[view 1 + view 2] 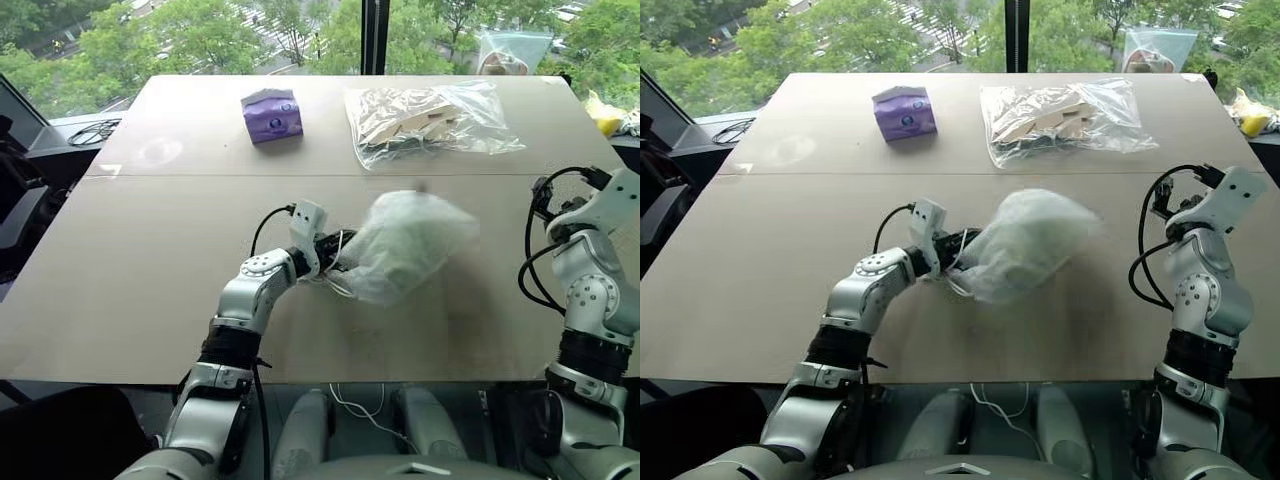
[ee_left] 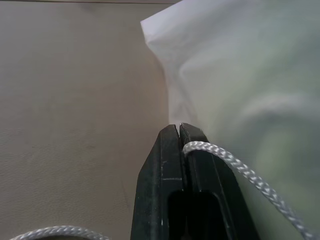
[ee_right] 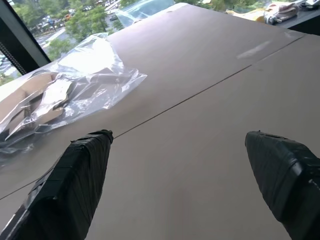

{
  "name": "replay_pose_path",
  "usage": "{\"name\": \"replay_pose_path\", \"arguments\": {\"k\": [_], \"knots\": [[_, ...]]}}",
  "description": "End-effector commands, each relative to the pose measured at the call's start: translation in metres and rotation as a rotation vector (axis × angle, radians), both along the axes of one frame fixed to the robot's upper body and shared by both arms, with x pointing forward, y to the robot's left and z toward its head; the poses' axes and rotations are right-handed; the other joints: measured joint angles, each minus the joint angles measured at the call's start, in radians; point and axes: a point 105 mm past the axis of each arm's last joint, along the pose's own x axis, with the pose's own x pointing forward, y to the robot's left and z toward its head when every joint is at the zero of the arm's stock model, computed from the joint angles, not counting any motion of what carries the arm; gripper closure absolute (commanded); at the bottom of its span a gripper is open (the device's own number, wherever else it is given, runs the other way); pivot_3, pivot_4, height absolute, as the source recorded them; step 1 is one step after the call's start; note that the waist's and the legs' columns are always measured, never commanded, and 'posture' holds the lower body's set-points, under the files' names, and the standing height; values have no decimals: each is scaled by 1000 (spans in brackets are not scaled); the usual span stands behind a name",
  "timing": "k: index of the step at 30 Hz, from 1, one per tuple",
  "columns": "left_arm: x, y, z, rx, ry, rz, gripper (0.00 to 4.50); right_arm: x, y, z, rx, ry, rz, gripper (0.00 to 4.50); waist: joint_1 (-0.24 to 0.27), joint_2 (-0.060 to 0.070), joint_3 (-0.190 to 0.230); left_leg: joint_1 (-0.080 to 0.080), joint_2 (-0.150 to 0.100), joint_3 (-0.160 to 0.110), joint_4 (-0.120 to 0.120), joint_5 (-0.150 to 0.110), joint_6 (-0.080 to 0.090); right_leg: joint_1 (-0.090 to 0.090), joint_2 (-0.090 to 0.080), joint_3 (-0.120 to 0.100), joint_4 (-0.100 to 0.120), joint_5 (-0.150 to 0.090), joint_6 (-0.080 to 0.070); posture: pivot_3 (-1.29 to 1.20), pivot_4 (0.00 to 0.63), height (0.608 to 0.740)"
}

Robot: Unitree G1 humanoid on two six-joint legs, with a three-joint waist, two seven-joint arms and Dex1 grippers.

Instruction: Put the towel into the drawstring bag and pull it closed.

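Left gripper (image 1: 335, 248) level, at drawstring bag (image 1: 405, 245)

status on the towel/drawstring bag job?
Done, apparently: a pale green shape shows through the drawstring bag, likely the towel. In hand: left gripper is shut at the bag's mouth, cord lying across its fingers. Right gripper open, empty. Left: confirming the mouth is cinched.

The bag (image 1: 410, 245), white and translucent, bulges full near the middle of the table, its gathered mouth toward the robot's left with white cord (image 2: 235, 162) looping out. A pale green towel (image 2: 270, 130) shows faintly through the fabric.
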Motion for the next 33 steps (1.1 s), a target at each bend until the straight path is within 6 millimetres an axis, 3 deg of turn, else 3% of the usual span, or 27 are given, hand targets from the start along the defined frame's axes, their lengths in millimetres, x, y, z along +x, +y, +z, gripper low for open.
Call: {"name": "replay_pose_path", "arguments": {"k": [1, 3, 8, 11, 18, 21, 25, 28, 31, 33], "knots": [[4, 9, 38, -130, -79, 21, 4238, -3, 12, 22, -53, -65, 115, 7, 0, 0, 0, 0, 0, 0, 0, 0, 0, 0, 0, 0, 0, 0, 0, 0, 150, 740], [5, 16, 50, -165, -99, 22, 3731, -3, 17, 24, -80, -61, 168, 0, -1, 0, 0, 0, 0, 0, 1, 0, 0, 0, 0, 0, 0, 0, 0, 0, 150, 740], [7, 40, 73, -206, -116, 13, 1491, -4, 22, 26, -102, -58, 222, 0, -1, 0, 0, 0, 0, 0, 1, 0, 0, 0, 1, 0, 0, 0, 0, 0, 150, 740], [0, 59, 78, -131, -105, -52, 1491, -5, 25, 27, -122, -58, 260, 0, -3, 0, 0, 0, 0, 0, 1, 0, 0, 0, 1, 0, 0, 0, 0, 0, 150, 740], [-24, 140, 59, 417, -57, -159, 1491, -13, 18, 22, -183, -2, 315, 0, -2, 0, 1, 0, 1, 0, -2, 0, 0, 0, 1, 0, -2, 0, 0, 0, 150, 740], [-34, 158, 53, 551, -29, -223, 1491, -13, 17, 22, -186, 3, 319, 0, 0, 0, 1, 0, 1, 1, -3, 0, 0, -1, 1, 1, -3, -1, 0, 0, 150, 740], [-34, 168, 55, 620, -38, -267, 1491, -9, 25, 21, -189, 3, 343, 0, 4, 0, 1, 0, 1, 1, -3, 0, 0, -1, 0, 0, -4, -1, 0, 0, 150, 740], [-3, 171, 77, 612, -186, -116, 1491, -7, 33, 22, -210, 0, 365, 0, 6, -1, 2, -1, 1, 0, -3, 0, 0, -1, 1, -1, -3, -1, 0, 0, 150, 740], [17, 140, 133, 252, -352, -53, 1491, -8, 41, 18, -219, 4, 385, 0, 9, -2, 3, -1, 1, 0, -2, 0, 0, 0, 0, -1, -3, 0, 0, 0, 150, 740], [16, 127, 141, 171, -379, -85, 1491, -10, 58, 20, -232, -19, 467, 0, 6, -3, 3, -5, 1, -3, 2, 0, 0, -1, 0, -4, -3, 0, 0, 0, 150, 740]]}}
